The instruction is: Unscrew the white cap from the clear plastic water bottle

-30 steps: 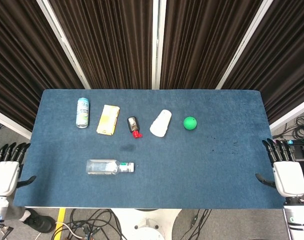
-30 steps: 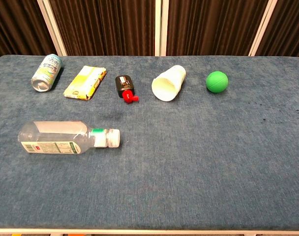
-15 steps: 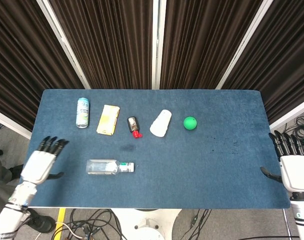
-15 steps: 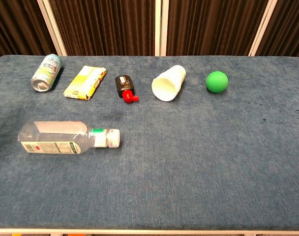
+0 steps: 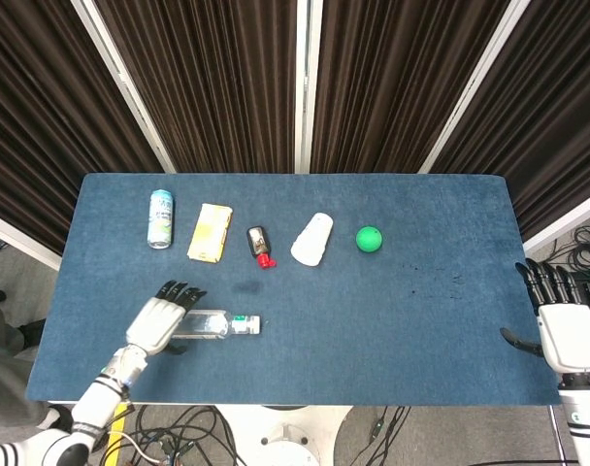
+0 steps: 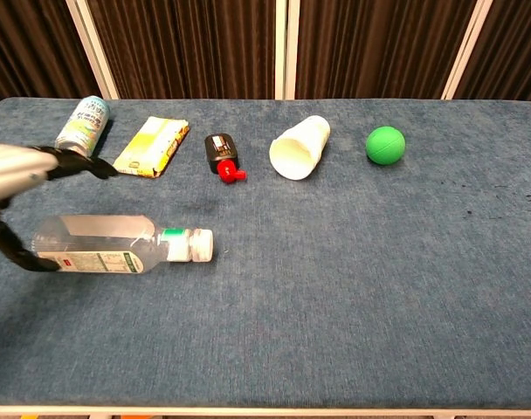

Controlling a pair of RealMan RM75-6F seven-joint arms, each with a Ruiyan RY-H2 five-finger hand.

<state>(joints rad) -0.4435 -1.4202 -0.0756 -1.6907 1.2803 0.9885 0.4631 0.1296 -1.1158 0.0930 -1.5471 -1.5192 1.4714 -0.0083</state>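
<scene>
Left hand hovered spread and empty over the base end of the clear plastic water bottle. Lay on its side, that bottle, white cap screwed on. Right hand waited open, well apart from the bottle.

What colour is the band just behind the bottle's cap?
Green; the band shows best in the chest view.

Your bench wears a blue cloth. Along its far side you have a can on its side, a yellow packet, a small black red-capped bottle, a tipped white cup and a green ball. Nearer you lies the clear water bottle, its white cap pointing right.
</scene>
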